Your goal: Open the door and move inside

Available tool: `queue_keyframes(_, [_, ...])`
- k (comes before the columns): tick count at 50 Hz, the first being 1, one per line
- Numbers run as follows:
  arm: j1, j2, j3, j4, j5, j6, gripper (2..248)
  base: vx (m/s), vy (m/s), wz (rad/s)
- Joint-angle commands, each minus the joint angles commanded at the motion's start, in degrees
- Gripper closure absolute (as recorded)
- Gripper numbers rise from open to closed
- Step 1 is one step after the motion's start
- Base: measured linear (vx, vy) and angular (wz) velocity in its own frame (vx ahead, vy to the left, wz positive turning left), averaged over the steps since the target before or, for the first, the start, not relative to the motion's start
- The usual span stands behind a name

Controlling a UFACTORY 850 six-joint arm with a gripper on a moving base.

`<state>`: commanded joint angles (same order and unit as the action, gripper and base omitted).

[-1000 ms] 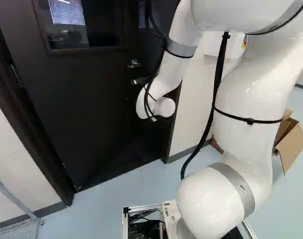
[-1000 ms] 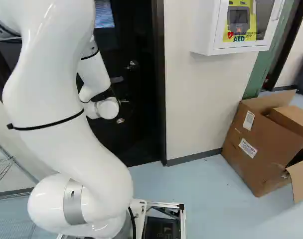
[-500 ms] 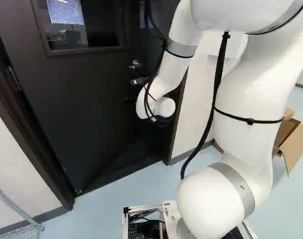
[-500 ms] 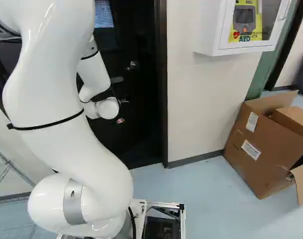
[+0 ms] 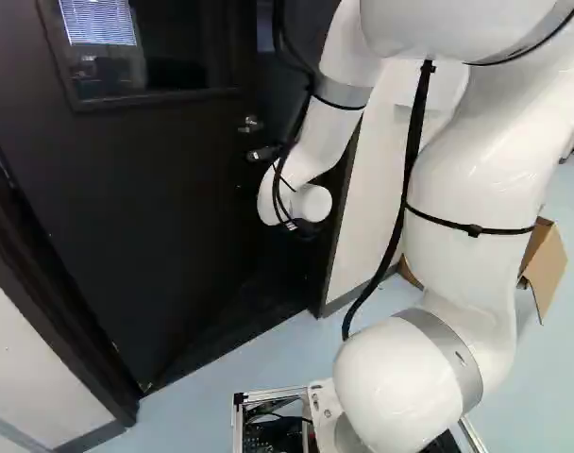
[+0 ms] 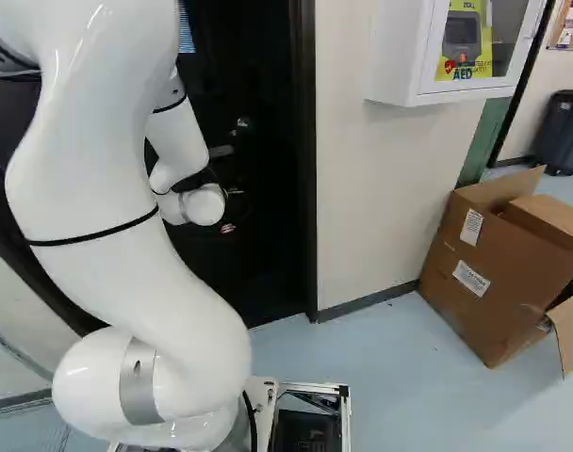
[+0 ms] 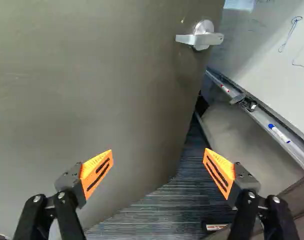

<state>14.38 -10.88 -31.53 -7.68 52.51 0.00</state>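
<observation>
Holds end effector (image 6: 232,211) wide, with orange pads (image 7: 97,173) well apart. Faces partly open door (image 5: 155,208), with metal lever (image 7: 199,39) near free edge. Shows whiteboard (image 7: 272,60) past that edge in wrist view.

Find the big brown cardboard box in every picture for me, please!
Left base view: the big brown cardboard box is at the right, partly behind the smooth white robot arm.
Right base view: at the right, flaps open.
Wrist view: not in it.
Landmark in all three: the dark, flat door.
</observation>
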Motion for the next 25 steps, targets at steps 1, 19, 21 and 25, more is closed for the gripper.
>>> queue_keyframes(1, [0.00, 0.00, 0.00, 0.00, 0.00, 0.00, 3, 0.091, 0.071, -0.312])
queue_keyframes(19, [0.00, 0.00, 0.00, 0.00, 0.00, 0.00, 3, 0.079, 0.067, -0.286])
queue_keyframes(21, [0.00, 0.00, 0.00, 0.00, 0.00, 0.00, 3, 0.075, 0.085, -0.308])
queue_keyframes(25, [0.00, 0.00, 0.00, 0.00, 0.00, 0.00, 3, 0.067, 0.080, -0.279])
